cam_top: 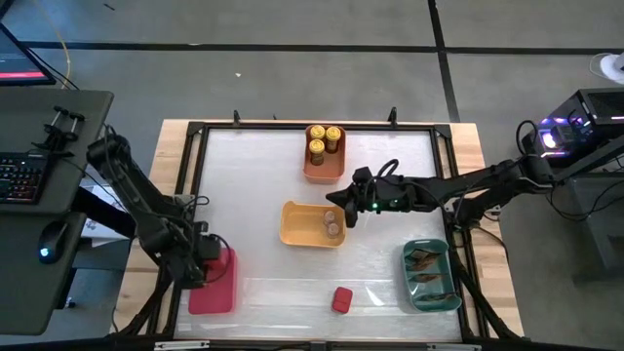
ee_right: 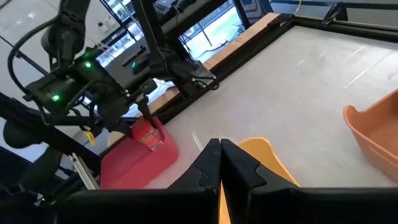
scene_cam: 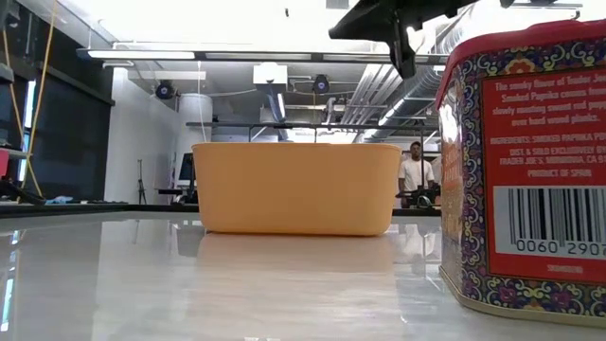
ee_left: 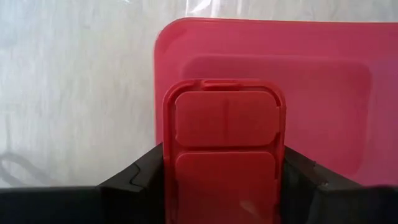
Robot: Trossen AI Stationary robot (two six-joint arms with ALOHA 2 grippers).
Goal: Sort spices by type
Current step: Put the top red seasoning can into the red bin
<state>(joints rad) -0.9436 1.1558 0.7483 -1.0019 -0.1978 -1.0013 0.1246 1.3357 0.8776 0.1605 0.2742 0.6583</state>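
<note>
Over the red bin (cam_top: 216, 283), left gripper (ee_left: 224, 180) clamps a red tin (ee_left: 224, 149); right gripper (ee_right: 221, 163), fingers together, hovers at the yellow bin's (cam_top: 302, 226) right edge; open tabletop between.

My left gripper (ee_left: 224, 180) clamps a smooth red tin (ee_left: 224, 134) with plastic-looking lid. Red bin (ee_left: 323, 93): matt plastic. Tabletop (scene_cam: 189, 275): glossy, reflective. Paprika tin (scene_cam: 525, 170): printed glossy metal. Table frame (cam_top: 468, 146): black, metal-looking bars.
</note>
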